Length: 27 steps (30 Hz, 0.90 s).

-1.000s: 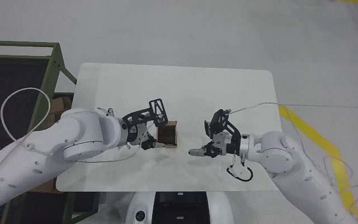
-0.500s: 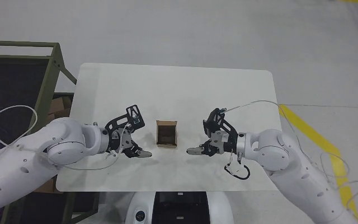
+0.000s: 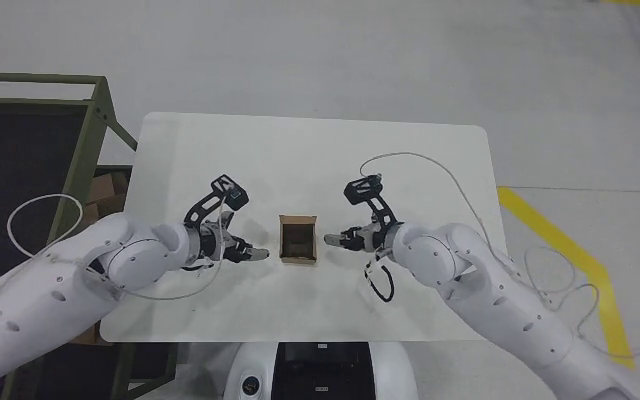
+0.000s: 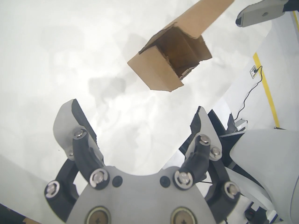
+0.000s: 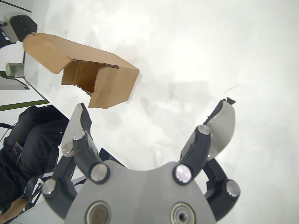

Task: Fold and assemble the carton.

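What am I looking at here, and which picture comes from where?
A two-armed robot works at a white table. One picture looks down from above its arms. The other two come from a camera on each wrist, so each shows its own fingers in front. A small brown carton stands on the table between the arms, top open, one flap up. The left fingers and the right fingers are spread open and hold nothing.

carton (image 3: 298,240) on table (image 3: 300,150), between left pincer (image 3: 253,254) and right pincer (image 3: 333,240); touching neither
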Available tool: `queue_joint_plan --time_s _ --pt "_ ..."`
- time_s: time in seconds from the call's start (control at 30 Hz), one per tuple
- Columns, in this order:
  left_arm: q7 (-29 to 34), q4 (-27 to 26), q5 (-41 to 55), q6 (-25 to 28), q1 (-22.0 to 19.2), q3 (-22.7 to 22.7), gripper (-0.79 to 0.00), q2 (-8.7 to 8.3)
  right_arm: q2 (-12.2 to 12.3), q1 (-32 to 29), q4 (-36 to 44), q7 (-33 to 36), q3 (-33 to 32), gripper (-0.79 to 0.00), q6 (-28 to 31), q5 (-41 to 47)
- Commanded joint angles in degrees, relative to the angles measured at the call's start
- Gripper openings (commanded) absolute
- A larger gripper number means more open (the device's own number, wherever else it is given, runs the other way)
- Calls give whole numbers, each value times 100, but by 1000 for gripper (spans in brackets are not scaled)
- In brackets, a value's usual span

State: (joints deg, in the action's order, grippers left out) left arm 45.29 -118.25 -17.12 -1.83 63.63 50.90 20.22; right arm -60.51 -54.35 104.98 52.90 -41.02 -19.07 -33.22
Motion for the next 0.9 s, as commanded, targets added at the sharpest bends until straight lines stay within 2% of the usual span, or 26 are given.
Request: queue_joint_plan --time_s 0.0,0.13,0.43,0.6,0.87 --pt "114 40 -144 -335 -100 -137 0 113 -88 189 -133 83 172 0 -153 -57" --pt "264 145 -411 -748 -367 -422 0 368 -223 423 -344 214 378 0 -204 -76" --pt "440 559 -538 -792 -919 -902 0 883 -437 716 -659 522 653 0 -319 -200" --pt "499 715 -580 -818 -1096 -1029 0 1077 -523 767 -718 538 701 0 -346 -233" --pt "648 895 -686 -829 -1238 -1136 0 1292 -637 809 -777 607 773 0 -352 -351"
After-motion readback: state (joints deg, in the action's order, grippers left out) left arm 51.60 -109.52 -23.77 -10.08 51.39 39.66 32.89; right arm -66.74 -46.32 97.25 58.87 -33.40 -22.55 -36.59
